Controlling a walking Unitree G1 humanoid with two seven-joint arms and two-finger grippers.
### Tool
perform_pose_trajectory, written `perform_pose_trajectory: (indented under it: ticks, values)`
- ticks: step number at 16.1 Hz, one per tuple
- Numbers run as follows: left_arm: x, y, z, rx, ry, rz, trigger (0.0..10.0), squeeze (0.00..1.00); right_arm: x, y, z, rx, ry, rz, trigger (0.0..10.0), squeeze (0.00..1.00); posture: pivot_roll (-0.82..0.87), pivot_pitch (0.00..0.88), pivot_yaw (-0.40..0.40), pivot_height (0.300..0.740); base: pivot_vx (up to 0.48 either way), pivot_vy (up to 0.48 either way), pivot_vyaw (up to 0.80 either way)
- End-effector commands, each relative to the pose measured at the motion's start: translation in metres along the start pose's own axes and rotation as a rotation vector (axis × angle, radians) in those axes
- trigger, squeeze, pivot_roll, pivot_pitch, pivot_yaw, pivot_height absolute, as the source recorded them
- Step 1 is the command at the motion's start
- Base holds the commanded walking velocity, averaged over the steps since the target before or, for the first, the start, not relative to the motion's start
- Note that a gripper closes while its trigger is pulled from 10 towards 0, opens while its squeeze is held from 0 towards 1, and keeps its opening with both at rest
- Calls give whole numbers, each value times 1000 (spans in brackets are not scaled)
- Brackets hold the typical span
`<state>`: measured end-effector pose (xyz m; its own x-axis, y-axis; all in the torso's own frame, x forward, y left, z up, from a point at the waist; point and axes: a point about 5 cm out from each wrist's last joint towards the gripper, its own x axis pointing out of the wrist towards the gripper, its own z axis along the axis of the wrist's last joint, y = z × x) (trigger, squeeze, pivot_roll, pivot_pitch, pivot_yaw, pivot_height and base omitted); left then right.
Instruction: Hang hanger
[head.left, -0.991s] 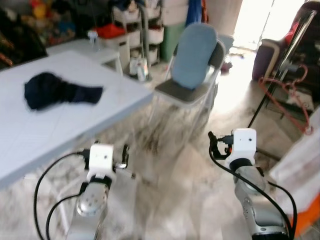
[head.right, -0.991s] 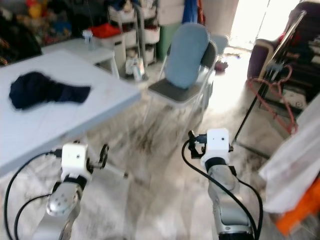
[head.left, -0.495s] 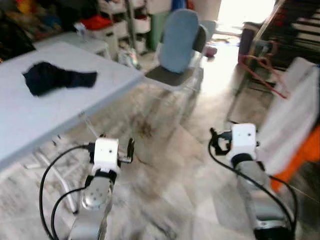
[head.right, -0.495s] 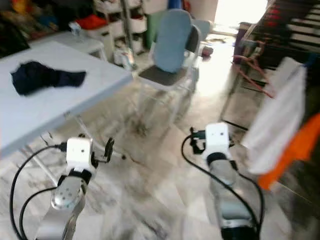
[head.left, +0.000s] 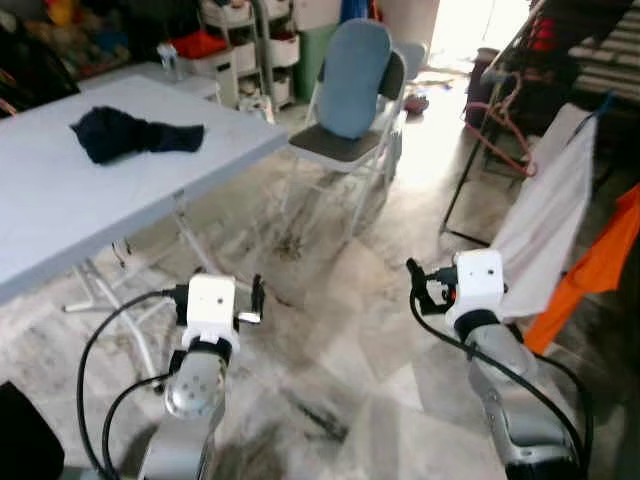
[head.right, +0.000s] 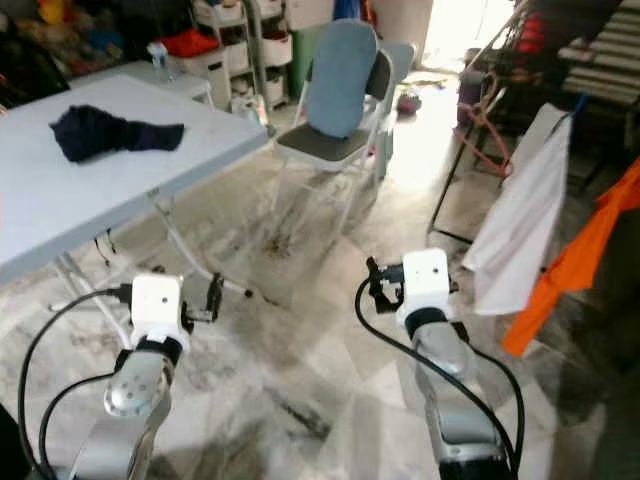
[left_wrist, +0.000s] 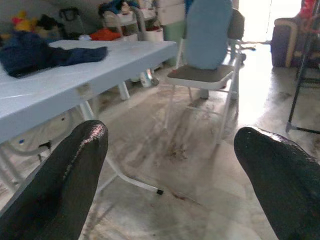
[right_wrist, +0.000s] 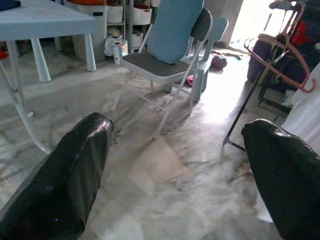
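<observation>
Fingers of both grippers, blunt and glossy black, stand wide apart and hold nothing: left gripper (left_wrist: 170, 165), right gripper (right_wrist: 177, 170), both raised over a grey marbled tile floor (head.left: 340, 400). Ahead stands a folding chair (head.left: 350, 100) with a blue padded back and thin metal legs. At the robot's left, a pale desk (head.left: 70, 200) carries a crumpled dark cloth (head.left: 130, 133). At the right, a thin pink wire hanger (right_wrist: 280, 62) hangs on a black metal rack (head.left: 480, 130), near a white cloth (head.left: 550, 220) and an orange one (head.left: 595, 265). Cluttered shelves (head.left: 250, 40) line the far wall.
</observation>
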<state>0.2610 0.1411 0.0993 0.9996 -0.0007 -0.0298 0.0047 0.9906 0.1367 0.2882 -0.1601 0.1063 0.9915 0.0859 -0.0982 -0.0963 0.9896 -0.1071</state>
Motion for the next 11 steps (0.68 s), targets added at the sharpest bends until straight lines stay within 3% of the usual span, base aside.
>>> perform_pose_trajectory:
  ticks: [1,11]
  values:
    - [0,8,-2,13,12,43,10000,0,2,8,10,3,-38,38,10000,0,-47,0,7,740,0,0,800]
    - [1,8,-3,-19,19,43,10000,0,0,17,13,3,-58,101,10000,0,-50,0,3,740,0,0,800]
